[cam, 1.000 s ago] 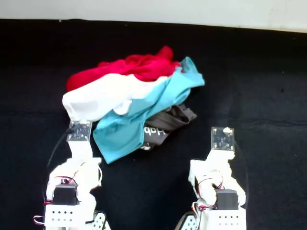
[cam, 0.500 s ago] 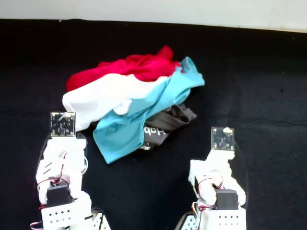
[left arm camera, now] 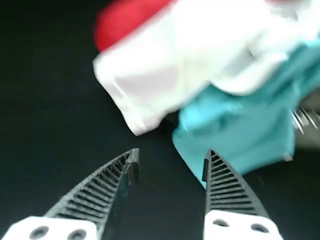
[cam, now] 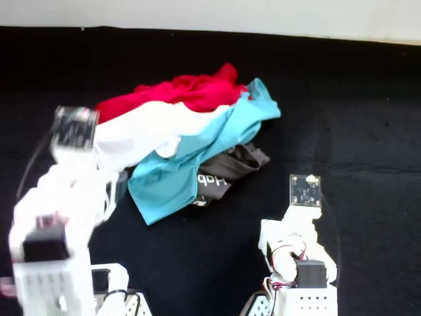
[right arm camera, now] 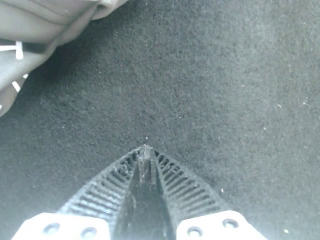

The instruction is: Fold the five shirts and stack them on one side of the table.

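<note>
The shirts are lying in one loose heap toward the far left-centre of the black tabletop [cam: 348, 118]. A red shirt [cam: 177, 92] is sitting at the far edge of the heap, and a white shirt [cam: 145, 128] is draping across just in front of it. A teal shirt [cam: 197, 155] is running diagonally from the far right corner down to the near left. A dark grey shirt [cam: 230, 168] with pale print is poking out from under the teal one on the right. The left claw [left arm camera: 170, 165] is hovering with its fingers spread wide, apparently above bare tabletop, just short of where the white and teal edges are meeting. The left arm [cam: 66, 178] is standing raised beside the heap's left end. The right claw [right arm camera: 145, 152] is staying low over the dark cloth with its fingers pressed together, a fold of the grey shirt lying near it. The right arm [cam: 304, 191] is sitting well apart from the heap. A pale wall [cam: 263, 14] is running along behind the tabletop's far edge.
</note>
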Controlling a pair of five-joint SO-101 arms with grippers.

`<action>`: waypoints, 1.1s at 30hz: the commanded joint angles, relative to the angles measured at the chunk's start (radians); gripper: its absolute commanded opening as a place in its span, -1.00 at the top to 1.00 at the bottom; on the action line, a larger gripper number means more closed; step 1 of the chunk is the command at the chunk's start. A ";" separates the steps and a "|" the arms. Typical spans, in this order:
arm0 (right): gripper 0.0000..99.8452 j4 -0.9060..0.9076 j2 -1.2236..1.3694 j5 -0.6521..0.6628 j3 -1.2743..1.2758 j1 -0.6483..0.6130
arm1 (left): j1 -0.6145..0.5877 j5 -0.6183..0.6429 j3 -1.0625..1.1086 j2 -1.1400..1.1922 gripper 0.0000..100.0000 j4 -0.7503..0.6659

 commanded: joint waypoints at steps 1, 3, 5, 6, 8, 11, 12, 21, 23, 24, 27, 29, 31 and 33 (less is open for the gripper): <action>0.99 -0.004 -0.007 -0.008 0.131 0.010 | 0.111 0.078 -0.395 0.387 0.57 0.212; 0.99 -0.004 -0.007 -0.008 0.131 0.010 | 0.160 0.135 -0.499 0.521 0.55 0.247; 0.99 -0.004 -0.007 -0.008 0.131 0.010 | 0.200 0.147 -0.562 0.636 0.45 0.249; 0.99 -0.004 -0.007 -0.008 0.131 0.010 | 0.216 0.149 -0.590 0.694 0.39 0.249; 0.99 -0.004 -0.007 -0.008 0.131 0.010 | 0.243 0.149 -0.642 0.800 0.33 0.249; 0.99 -0.004 -0.007 -0.008 0.131 0.010 | 0.297 0.143 -0.739 0.954 0.33 0.235; 0.99 -0.004 -0.007 -0.008 0.131 0.010 | 0.312 0.143 -0.773 1.007 0.33 0.229; 0.99 -0.004 -0.007 -0.008 0.131 0.010 | 0.300 0.141 -1.001 1.504 0.33 -0.025; 0.99 -0.004 -0.007 -0.008 0.131 0.010 | 0.262 0.138 -1.073 1.603 0.38 -0.061; 0.99 -0.004 -0.007 -0.008 0.131 0.010 | 0.236 0.115 -1.116 1.646 0.42 -0.066; 0.99 -0.004 -0.007 -0.008 0.131 0.010 | 0.150 0.049 -1.248 1.758 0.72 -0.035; 0.99 -0.004 -0.007 -0.008 0.131 0.010 | 0.084 0.049 -1.325 1.808 1.00 0.015; 0.99 -0.004 -0.007 -0.008 0.131 0.010 | 0.005 0.071 -1.391 1.839 0.95 0.078; 0.99 -0.004 -0.007 -0.008 0.131 0.010 | -0.087 0.086 -1.458 1.848 0.98 0.130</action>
